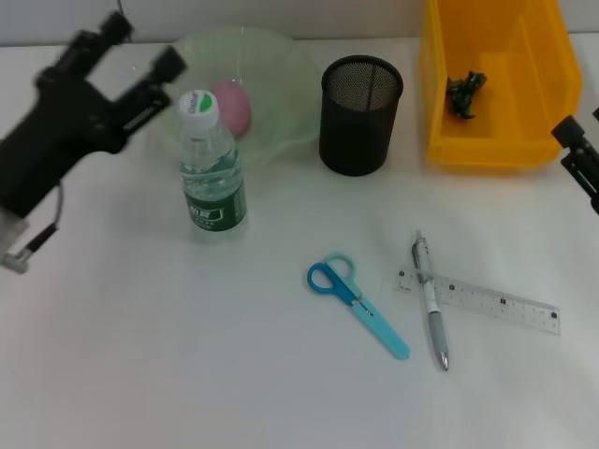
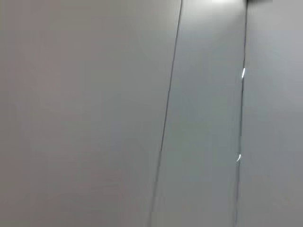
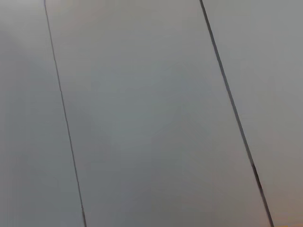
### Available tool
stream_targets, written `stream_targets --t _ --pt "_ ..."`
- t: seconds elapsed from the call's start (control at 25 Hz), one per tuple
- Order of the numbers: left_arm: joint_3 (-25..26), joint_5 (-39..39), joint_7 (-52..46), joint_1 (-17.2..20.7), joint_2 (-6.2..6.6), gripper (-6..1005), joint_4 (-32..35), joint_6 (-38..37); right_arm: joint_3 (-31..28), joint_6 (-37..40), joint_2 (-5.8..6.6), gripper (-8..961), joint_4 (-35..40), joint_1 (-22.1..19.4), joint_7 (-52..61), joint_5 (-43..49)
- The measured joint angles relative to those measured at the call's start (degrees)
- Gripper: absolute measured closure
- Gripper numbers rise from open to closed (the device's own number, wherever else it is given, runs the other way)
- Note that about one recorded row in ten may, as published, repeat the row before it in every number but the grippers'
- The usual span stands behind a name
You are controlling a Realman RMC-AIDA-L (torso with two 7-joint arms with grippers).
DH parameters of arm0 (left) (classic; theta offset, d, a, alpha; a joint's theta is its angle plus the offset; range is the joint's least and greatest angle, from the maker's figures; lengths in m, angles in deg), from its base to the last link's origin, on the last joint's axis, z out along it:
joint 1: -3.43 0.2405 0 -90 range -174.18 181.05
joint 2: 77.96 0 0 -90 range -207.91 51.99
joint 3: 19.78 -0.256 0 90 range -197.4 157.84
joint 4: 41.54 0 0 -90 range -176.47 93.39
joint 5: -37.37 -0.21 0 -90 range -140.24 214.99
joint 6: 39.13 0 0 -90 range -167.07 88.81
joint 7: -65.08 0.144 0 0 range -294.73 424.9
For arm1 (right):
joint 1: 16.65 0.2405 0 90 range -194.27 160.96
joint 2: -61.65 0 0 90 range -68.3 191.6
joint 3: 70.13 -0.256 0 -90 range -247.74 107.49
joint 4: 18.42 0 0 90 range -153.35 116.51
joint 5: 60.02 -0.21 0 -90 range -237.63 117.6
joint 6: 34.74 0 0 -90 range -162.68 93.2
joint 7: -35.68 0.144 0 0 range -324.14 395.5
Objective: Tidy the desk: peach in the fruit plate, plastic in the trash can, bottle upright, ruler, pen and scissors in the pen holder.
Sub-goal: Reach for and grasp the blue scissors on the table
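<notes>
Head view: left gripper (image 1: 140, 58) released, raised beside upright bottle (image 1: 211, 168); peach (image 1: 231, 105) in fruit plate (image 1: 290, 84); scissors (image 1: 356, 301), pen (image 1: 430, 301), ruler (image 1: 479, 299) flat on surface (image 1: 140, 355); right gripper (image 1: 578, 150) state unclear. Wrist views: only blank grey panels.

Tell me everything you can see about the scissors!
The scissors have light blue plastic-looking handles, one loop a darker blue, and their blades look shut under a pale blue cover. They lie flat on the white table, loops toward the pen holder, tip toward the robot. Nothing touches them; the pen lies just to the robot's right.
</notes>
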State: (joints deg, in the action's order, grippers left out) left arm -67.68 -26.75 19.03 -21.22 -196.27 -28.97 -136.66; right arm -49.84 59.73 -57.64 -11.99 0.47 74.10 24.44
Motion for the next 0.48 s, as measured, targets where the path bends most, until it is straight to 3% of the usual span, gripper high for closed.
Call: stream_targets --t 0.08,0.24,0.4,0.48 --pt "0.0 0.3 -1.6 0.9 0.26 149 0.9 -2.1 0.3 0.3 0.05 269 2.6 0.1 3.5 0.3" --pt "-2.5 -4.1 -8.3 5.3 2.95 139 5.2 -8.6 3.4 0.6 0.18 269 13.5 0.3 16.3 4.1" --pt "-3.9 -15.2 -8.7 7.6 5.98 139 5.9 -10.4 10.5 4.0 0.22 269 33.2 0.5 37.0 13.2" --pt "-3.8 -16.8 -8.6 7.8 6.10 139 5.9 -10.3 14.3 7.7 0.26 270 44.2 0.9 48.6 18.2"
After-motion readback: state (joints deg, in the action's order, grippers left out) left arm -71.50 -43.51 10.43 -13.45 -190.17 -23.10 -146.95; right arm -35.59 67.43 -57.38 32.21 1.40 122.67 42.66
